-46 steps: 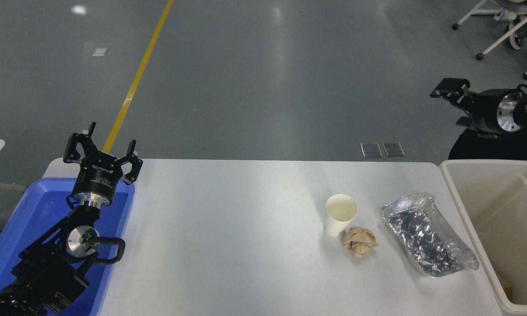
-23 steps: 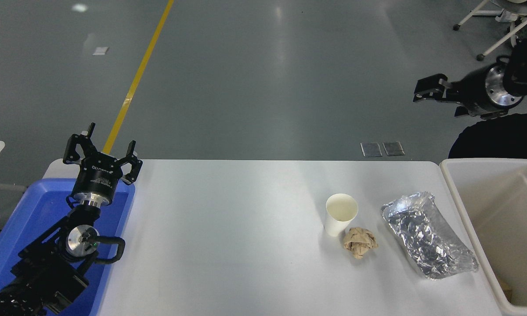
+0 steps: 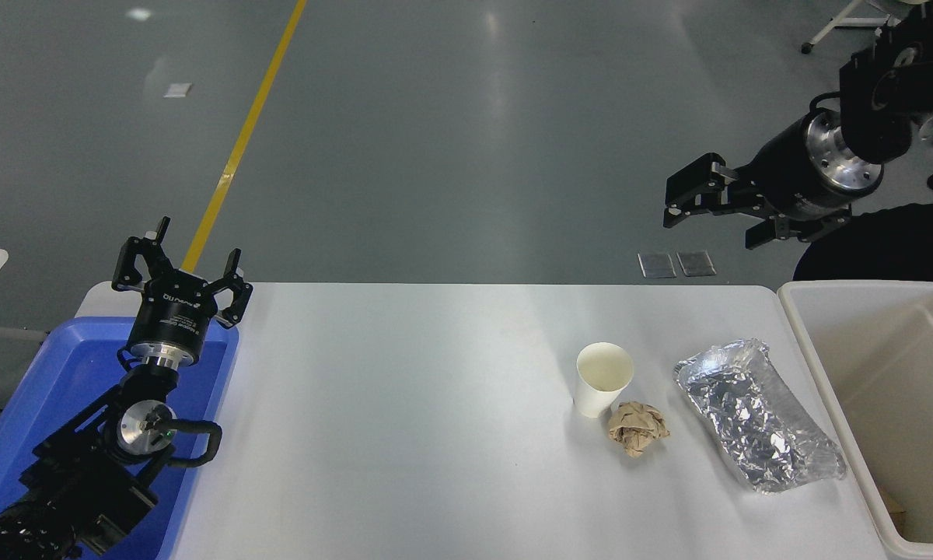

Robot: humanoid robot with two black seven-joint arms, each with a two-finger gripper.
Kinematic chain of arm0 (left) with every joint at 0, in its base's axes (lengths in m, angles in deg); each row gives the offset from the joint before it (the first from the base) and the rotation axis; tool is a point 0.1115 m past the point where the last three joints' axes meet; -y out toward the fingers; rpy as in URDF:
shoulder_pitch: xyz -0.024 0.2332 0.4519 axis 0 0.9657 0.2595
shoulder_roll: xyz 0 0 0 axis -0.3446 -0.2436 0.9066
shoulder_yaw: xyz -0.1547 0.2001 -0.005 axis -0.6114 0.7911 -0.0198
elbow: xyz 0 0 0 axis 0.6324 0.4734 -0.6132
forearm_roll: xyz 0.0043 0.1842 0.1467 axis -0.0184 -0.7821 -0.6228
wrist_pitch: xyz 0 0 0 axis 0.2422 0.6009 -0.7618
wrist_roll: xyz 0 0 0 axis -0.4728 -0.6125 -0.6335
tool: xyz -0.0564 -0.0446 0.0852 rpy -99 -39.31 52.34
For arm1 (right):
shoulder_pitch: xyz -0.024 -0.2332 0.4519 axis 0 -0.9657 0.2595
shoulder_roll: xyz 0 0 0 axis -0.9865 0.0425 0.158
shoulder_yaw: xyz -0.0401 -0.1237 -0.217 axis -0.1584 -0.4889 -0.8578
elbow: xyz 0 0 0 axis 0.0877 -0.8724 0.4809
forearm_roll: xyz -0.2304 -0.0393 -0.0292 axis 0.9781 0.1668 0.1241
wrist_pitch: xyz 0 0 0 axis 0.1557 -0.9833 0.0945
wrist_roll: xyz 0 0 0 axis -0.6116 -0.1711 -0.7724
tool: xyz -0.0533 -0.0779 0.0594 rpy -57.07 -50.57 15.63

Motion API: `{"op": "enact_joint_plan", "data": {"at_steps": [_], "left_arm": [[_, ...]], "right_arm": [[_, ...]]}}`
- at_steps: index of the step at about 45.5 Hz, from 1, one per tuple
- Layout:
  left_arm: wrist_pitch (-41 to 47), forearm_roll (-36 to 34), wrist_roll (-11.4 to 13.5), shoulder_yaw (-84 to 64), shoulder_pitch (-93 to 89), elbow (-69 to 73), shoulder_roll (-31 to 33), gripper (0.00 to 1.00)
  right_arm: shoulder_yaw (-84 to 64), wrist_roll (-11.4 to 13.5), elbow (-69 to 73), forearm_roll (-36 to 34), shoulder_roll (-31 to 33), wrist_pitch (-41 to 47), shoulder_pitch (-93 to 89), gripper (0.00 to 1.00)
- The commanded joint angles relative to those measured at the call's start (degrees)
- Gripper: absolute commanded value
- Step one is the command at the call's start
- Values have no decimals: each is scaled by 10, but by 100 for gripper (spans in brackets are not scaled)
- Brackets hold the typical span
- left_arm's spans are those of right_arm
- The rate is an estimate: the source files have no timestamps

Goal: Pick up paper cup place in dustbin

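While the right gripper (image 3: 704, 208) hangs in the upper right of the frame with its fingers spread and nothing between them, the paper cup (image 3: 602, 379) stands upright at centre right on the white table (image 3: 404, 420), so the step in hand looks like the approach. The next move calls for lowering onto the cup without striking the brown paper ball (image 3: 637, 428) touching its base. The cup is plain white, tapered, apparently empty; the dustbin (image 3: 812, 346) sits at the right edge, and the left gripper (image 3: 180, 272) is parked lower left, fingers apart.
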Motion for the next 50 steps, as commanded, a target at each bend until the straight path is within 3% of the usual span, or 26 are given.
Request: {"op": "enact_joint_plan", "data": {"at_steps": [1,33,50], "left_arm": [[0,0,0,-1,0,0,0,98],[0,0,0,-1,0,0,0,98],[0,0,0,-1,0,0,0,98]], "right_arm": [[26,0,24,0,-20,42,24,100],[29,2,13,1,-70,28,-2,100],[21,4,-48,4,-94,-49,-123,100]]}}
